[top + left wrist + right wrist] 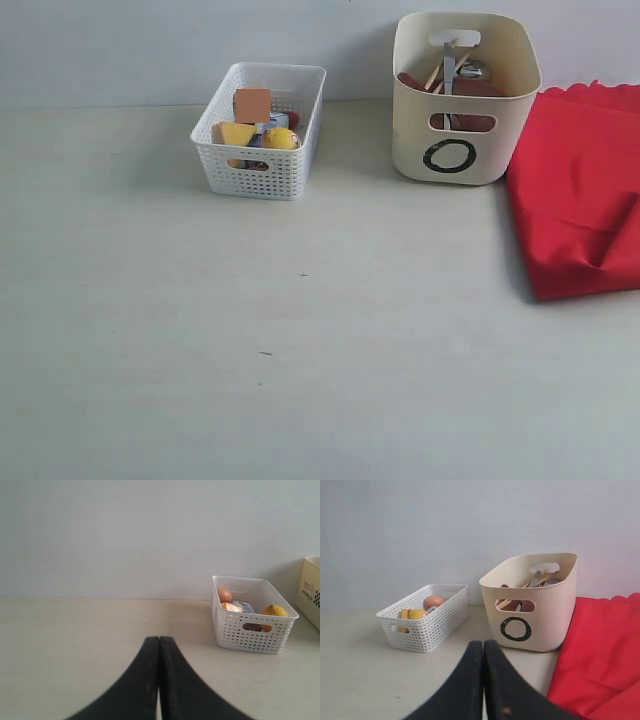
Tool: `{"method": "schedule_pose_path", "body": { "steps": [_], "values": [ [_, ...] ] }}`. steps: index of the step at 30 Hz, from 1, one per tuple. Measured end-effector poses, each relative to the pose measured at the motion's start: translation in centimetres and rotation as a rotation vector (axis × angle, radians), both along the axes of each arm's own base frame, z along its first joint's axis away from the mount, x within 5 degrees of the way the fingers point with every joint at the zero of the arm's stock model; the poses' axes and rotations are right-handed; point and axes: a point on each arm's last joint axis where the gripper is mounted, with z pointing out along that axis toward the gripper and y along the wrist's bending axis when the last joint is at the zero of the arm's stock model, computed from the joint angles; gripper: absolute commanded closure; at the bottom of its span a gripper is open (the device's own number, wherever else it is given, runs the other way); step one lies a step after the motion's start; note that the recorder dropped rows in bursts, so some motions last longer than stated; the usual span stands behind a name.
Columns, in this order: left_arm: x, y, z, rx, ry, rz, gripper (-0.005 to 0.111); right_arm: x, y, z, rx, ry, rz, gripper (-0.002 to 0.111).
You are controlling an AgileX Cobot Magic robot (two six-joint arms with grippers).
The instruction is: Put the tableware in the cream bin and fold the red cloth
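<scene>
Both left claw (159, 641) and right claw (483, 643) clenched empty; open table (300, 350) fronts cream bin (415, 125), red cloth (585, 190) just beside.

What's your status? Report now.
Left gripper and right gripper shut, empty. Tableware in cream bin. Red cloth beside it, doubled over at one corner. Nothing blocking.

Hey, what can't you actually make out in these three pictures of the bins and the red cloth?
1. Red cloth: in the exterior and right wrist views the picture edge cuts it off, so its full extent is unseen.
2. Cream bin: in the exterior and right wrist views its wall hides everything below the utensils poking up. The left wrist view crops it to a sliver.
3. White basket: the top food covers whatever lies underneath.
</scene>
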Motion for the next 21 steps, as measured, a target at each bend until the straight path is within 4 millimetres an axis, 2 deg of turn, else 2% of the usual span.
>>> {"method": "schedule_pose_path", "body": {
  "steps": [21],
  "values": [
    [0.0, 0.0, -0.02, 0.0, 0.002, 0.0, 0.106, 0.0, -0.08, -0.27, -0.043, 0.021, -0.007, 0.108]
  ]
}}
